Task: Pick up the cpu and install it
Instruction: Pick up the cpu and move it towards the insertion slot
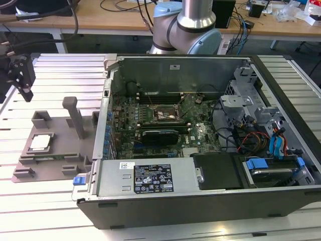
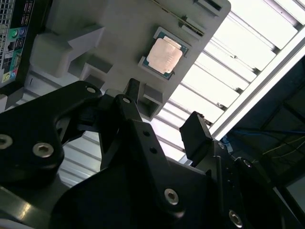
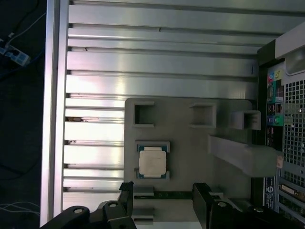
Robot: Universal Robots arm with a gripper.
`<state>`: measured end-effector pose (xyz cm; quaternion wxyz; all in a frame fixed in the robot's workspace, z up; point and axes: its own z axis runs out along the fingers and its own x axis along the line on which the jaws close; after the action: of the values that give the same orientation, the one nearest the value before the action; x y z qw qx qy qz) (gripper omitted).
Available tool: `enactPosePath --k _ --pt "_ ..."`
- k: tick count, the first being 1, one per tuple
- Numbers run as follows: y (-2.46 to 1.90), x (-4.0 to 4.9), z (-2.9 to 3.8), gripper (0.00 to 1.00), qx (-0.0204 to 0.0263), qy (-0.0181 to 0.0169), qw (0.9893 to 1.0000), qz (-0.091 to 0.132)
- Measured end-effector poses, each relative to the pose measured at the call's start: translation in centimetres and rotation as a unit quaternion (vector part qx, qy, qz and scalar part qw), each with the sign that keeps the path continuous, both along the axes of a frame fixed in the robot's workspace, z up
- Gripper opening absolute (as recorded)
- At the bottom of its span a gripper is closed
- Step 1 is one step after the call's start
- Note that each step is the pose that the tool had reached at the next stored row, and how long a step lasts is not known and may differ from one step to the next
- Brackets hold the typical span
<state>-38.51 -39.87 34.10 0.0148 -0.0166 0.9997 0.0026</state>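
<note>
Presently, by item:

- Hand (image 3: 164, 194): black, two fingers (image 3: 202, 193) spread apart with nothing between them. It hangs over the tray's edge and touches nothing. In the exterior view it is at the far left, above and behind the tray.
- Cpu (image 3: 152, 162): a flat square chip with a silvery top and a thin dark rim. It lies flat in a square seat of the tray, untouched. In both wrist views it is just beyond the fingertips. In the exterior view it is low on the left side, well apart from the socket.
- Tray (image 3: 190, 143): grey plastic, resting on the table beside the case. It has several raised square pockets and one tall post (image 1: 75, 116).
- Table (image 1: 60, 75): ribbed aluminium slats.
- Case (image 1: 150, 175): an open computer case lying on its side, just to the exterior view's right of the tray, with a green board inside.
- Socket (image 1: 168, 114): dark-framed, near the middle of the board.
- Arm (image 1: 193, 22): its grey and blue base stands behind the case.
</note>
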Motion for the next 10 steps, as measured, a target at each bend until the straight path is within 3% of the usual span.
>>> enactPosePath --k 10 --pt "0.0 0.0 -0.55 0.62 0.0 0.0 1.0 0.0"
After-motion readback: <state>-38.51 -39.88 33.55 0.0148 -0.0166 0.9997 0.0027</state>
